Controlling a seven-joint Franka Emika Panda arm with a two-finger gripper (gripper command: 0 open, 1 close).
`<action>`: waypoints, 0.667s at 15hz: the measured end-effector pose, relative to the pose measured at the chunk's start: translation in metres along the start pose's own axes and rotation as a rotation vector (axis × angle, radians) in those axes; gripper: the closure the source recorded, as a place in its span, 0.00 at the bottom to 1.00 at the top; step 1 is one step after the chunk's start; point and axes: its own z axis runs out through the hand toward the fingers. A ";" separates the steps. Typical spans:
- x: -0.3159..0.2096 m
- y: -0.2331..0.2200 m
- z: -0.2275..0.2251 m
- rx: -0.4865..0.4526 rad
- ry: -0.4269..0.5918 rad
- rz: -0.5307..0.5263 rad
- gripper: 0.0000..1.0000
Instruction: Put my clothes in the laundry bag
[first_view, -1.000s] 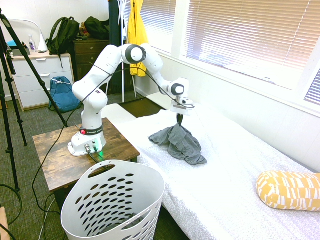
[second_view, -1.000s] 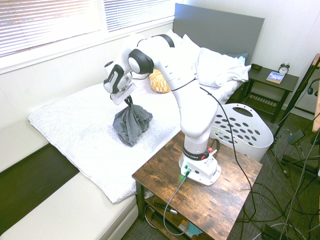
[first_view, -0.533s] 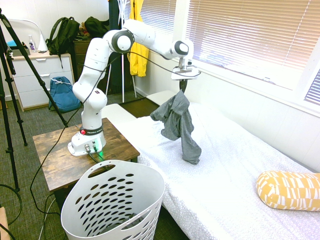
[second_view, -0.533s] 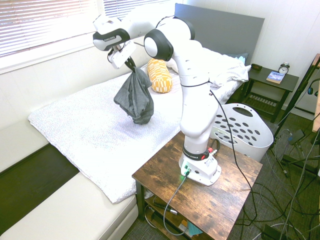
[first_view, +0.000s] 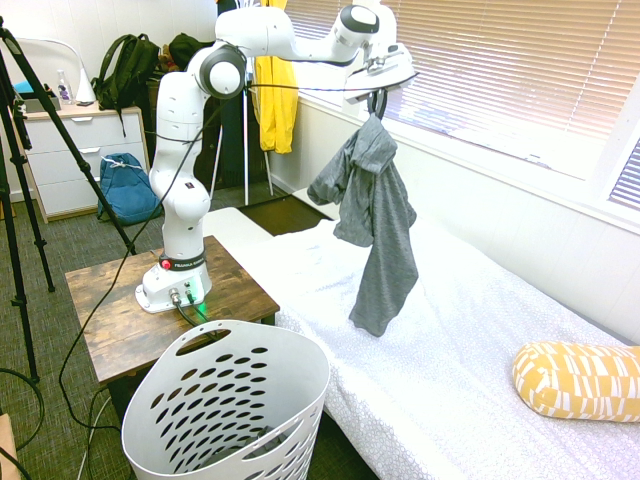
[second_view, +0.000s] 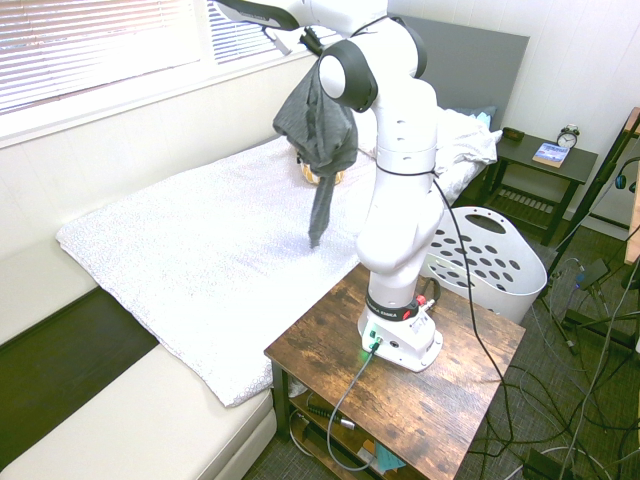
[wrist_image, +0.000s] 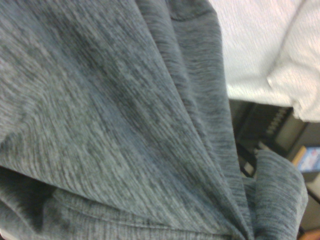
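The grey T-shirt (first_view: 378, 220) hangs above the bed (first_view: 470, 340), pinched at its top by the closed gripper (first_view: 377, 103). The white basket (first_view: 225, 400) stands on the floor, beside the wooden table (first_view: 235, 285). 1 yellow-patterned pillow (first_view: 575, 381) lies on the bed.

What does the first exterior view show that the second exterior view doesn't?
Only the first: the blue backpack on the floor by the white drawers, and the yellow garment hanging near the window.

Only the second: the alarm clock and a book on the dark side table, plus the grey headboard.

Both: the grey T-shirt hanging from the robot's fingers, and the white laundry basket.
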 end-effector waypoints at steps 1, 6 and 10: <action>-0.008 0.031 0.001 -0.050 -0.020 -0.004 1.00; -0.038 0.165 0.038 -0.315 -0.255 -0.033 1.00; -0.053 0.197 0.103 -0.379 -0.446 -0.072 1.00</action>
